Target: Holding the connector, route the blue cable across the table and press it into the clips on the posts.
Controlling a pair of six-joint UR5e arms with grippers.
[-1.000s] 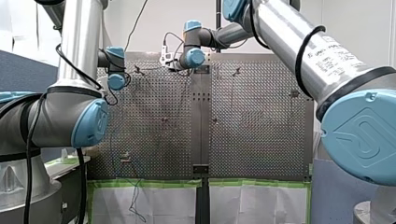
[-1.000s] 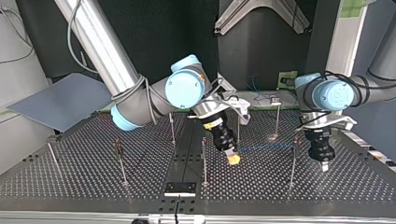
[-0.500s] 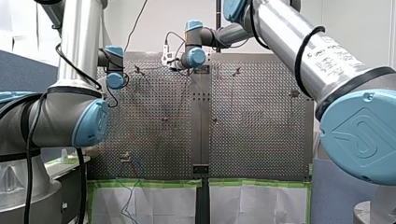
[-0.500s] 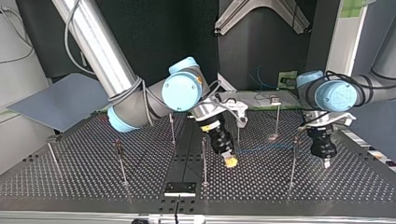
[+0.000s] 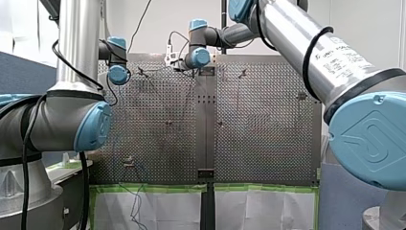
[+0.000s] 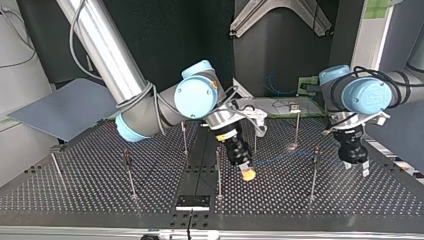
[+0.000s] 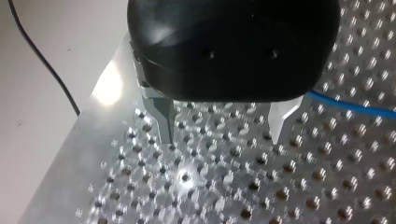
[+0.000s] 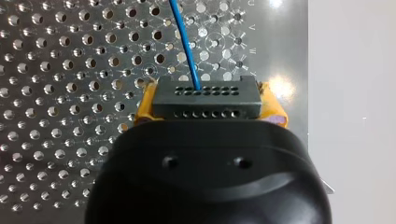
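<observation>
**Connector** [image 8: 205, 97]: a dark, rigid, multi-hole block. It is pinched between the yellow pads [image 8: 275, 109] of my right gripper [image 6: 246, 173] and held low over the perforated table [image 6: 90, 190], near its middle.

**Blue cable** [image 8: 184, 37]: thin and light, judged limp. It is led from the connector's face across the table toward a post [image 6: 313, 175]. It is best taken at the connector, since the bare strand would likely slip or kink.

**My left gripper** [image 7: 224, 123]: the metal fingers [image 7: 164, 119] are spread and nothing is held. It is hung above the table just beside the cable.
</observation>
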